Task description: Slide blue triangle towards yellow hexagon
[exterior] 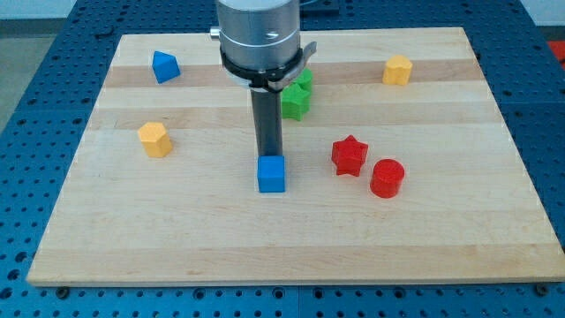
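The blue triangle [164, 66] lies near the view's top left corner of the wooden board [441, 238]. A yellow block [154, 140] with a many-sided, hexagon-like top sits at the view's left, below the triangle. A second yellow block [397, 70] of similar look sits at the view's top right. My tip [269, 156] is near the board's middle, right behind a blue cube [272, 174] and touching or almost touching it. It is far to the right of and below the blue triangle.
A green block [296, 101], with another green piece just above it, sits right of the rod. A red star [350, 155] and a red cylinder [387, 177] lie to the right of the blue cube.
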Available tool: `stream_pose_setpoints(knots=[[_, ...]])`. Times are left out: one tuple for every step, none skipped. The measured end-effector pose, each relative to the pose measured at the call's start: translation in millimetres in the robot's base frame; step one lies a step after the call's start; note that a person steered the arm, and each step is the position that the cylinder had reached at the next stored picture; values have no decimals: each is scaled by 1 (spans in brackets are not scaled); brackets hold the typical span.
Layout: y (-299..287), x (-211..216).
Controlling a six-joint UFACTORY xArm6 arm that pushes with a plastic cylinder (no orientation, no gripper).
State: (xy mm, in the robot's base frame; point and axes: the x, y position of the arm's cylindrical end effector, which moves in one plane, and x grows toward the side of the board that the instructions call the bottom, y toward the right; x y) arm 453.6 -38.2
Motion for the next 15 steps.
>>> stream_pose_setpoints(knots=[[-17, -22], [-33, -38], [-38, -45], [-45, -68], [-45, -77], [-45, -83], [-45, -83], [-47, -107], [-51, -117], [-52, -120], [-52, -120], [-54, -125], [-72, -144], [-91, -161], [-86, -184]])
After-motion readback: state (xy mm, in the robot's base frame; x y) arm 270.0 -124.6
